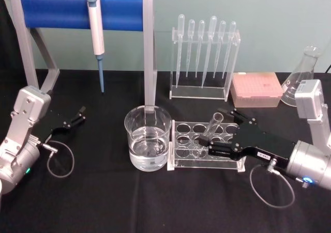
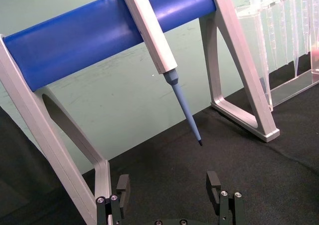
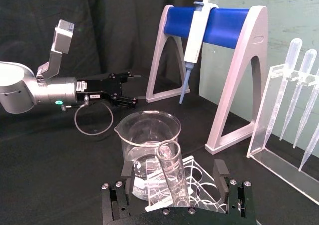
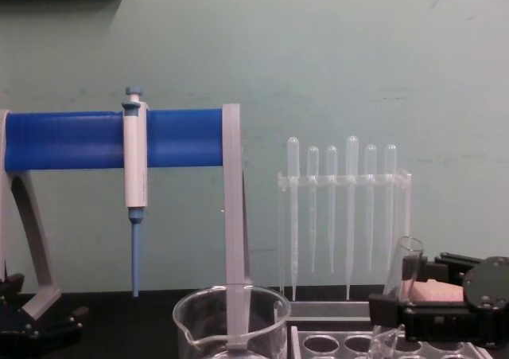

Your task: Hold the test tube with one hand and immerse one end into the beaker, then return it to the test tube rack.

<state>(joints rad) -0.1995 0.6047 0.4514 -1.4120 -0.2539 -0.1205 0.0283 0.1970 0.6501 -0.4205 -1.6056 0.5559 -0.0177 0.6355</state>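
Dark table, test tube tilted in rack — right gripper straddling, jaws apart

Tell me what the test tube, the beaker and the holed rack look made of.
The test tube: clear glossy glass, seemingly; see-through with a rimmed mouth. The beaker: likely glass too, transparent, shiny, spouted. The rack: clear flat plates with round holes, probably acrylic.

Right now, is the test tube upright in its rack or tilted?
Tilted. The test tube leans in the test tube rack, mouth toward the robot's right, between the open fingers of the right gripper.
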